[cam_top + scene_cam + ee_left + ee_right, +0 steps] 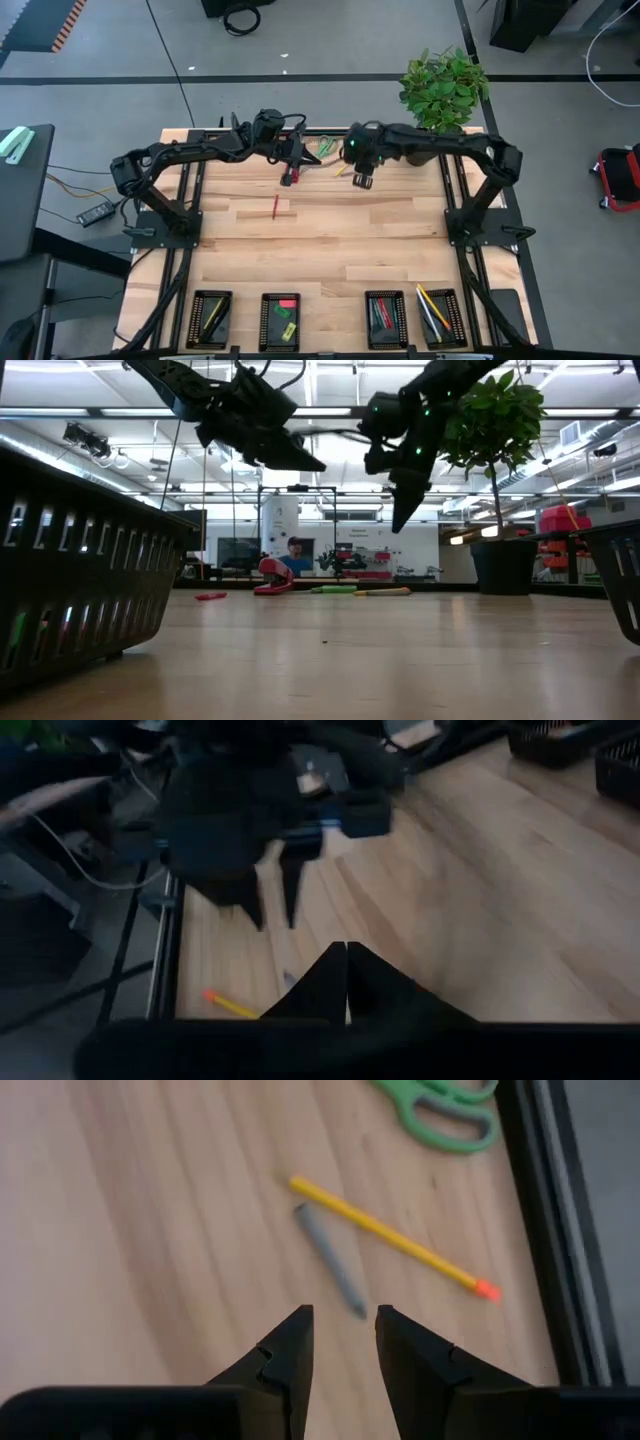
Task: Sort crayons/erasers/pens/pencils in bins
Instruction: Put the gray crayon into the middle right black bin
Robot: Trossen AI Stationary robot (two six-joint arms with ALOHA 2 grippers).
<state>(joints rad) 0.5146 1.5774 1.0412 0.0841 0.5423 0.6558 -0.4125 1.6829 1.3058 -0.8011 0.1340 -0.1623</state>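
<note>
Right gripper [345, 1342] above the far end of the table [330, 240], fingers apart and empty. Just ahead of the fingertips, a short grey stick [331, 1259] flat on the wood; whether pen or crayon, cannot tell. Beside it and slightly farther out, a yellow pencil [390, 1239] with an orange end, lying at a slant, close to the grey stick at one end but apart from it. Beyond both, green-handled scissors [440, 1115] near the table's dark edge rail.

Left gripper [346, 982] close by at the same far end, fingertips pressed together with nothing between them. Facing the right arm's gripper, with the same yellow pencil visible on the wood just below.

In the high view, a red bar-shaped tool [291, 176] partly hidden under the left gripper's wrist, and one red crayon [276, 207] alone on bare wood, nearer the bins than either gripper.

Well away from both grippers, along the near edge, four black bins [190, 320] in a row: sticks in the leftmost, pink, green and yellow erasers [287, 318] in the second, red and dark sticks in the third, yellow pencils in the fourth.
</note>
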